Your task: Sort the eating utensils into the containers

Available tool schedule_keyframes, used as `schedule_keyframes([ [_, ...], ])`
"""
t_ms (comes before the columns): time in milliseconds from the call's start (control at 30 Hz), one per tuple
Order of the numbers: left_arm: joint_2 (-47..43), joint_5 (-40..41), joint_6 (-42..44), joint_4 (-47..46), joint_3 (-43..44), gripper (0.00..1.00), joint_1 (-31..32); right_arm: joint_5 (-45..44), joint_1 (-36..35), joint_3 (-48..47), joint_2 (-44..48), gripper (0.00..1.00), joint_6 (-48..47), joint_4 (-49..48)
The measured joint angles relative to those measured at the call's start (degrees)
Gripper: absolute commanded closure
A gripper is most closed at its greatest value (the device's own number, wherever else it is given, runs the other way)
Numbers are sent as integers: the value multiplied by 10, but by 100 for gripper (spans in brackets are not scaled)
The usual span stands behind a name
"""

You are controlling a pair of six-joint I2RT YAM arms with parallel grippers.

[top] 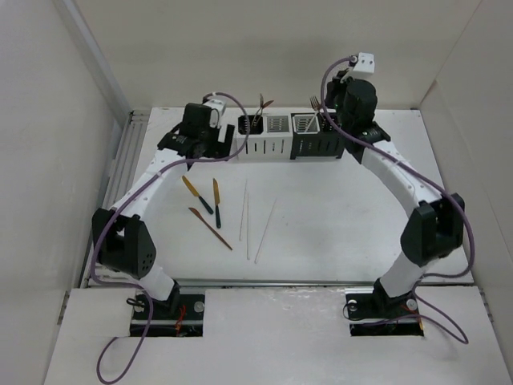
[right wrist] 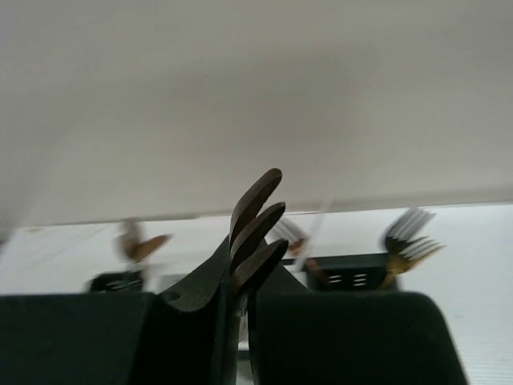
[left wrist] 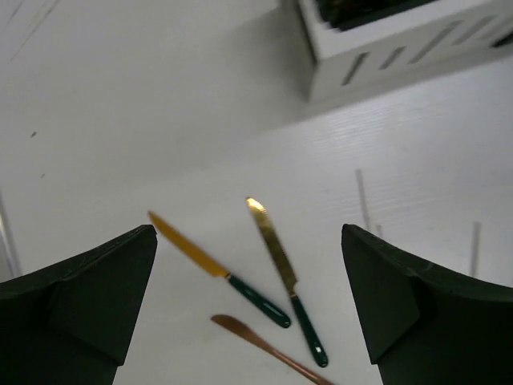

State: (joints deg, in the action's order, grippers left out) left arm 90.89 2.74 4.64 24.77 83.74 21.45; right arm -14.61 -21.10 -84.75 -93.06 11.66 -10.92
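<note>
Left gripper [left wrist: 248,241] stands fully open and empty. Gold knives [left wrist: 276,257] and white chopsticks [top: 244,210] lie on the surface [top: 337,208], near the containers [top: 290,138]. Right gripper [right wrist: 240,309] is clamped on a dark fork [right wrist: 256,224], tines up.

White matte tabletop [top: 321,216], flat, fills mid frame; same surface in the left wrist view [left wrist: 120,120]. Plain white back wall panel [top: 264,48] stands upright at the far edge, blurred in the right wrist view [right wrist: 240,96]. White side wall panels on the left [top: 48,160] and right [top: 481,144]. Pale metal corner post [top: 92,48] runs between left and back panels. Grey ribbed metal strip [top: 120,176] along the tabletop's left edge. Separate white front board [top: 272,329] at the near edge, a thin seam between it and the tabletop.
</note>
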Motion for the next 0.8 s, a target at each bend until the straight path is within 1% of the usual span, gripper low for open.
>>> schedule_keyframes([
  [100, -14, 33, -8, -6, -44, 0, -40, -34, 38, -39, -74, 100, -31, 3],
  [233, -25, 46, -28, 3, -100, 0, -55, -64, 69, -72, -173, 100, -51, 21],
  [300, -20, 45, -38, 17, -118, 3, -60, -73, 76, -79, -211, 100, -59, 33],
  [333, -16, 40, -43, 26, -123, 6, -65, -76, 77, -81, -223, 100, -61, 39],
  [467, 18, 16, -61, 47, -132, 16, -109, -77, 80, -86, -248, 100, -68, 56],
  [600, 41, -17, -76, 60, -155, 19, -146, -76, 80, -100, -254, 100, -70, 53],
  [633, 42, -26, -78, 63, -162, 19, -148, -76, 80, -104, -256, 95, -70, 53],
  [667, 45, -33, -82, 65, -169, 19, -148, -76, 80, -104, -256, 94, -70, 53],
  [767, 61, -61, -94, 71, -176, 22, -145, -75, 80, -104, -257, 94, -70, 54],
  [800, 71, -69, -99, 72, -174, 22, -144, -75, 80, -104, -257, 96, -70, 54],
])
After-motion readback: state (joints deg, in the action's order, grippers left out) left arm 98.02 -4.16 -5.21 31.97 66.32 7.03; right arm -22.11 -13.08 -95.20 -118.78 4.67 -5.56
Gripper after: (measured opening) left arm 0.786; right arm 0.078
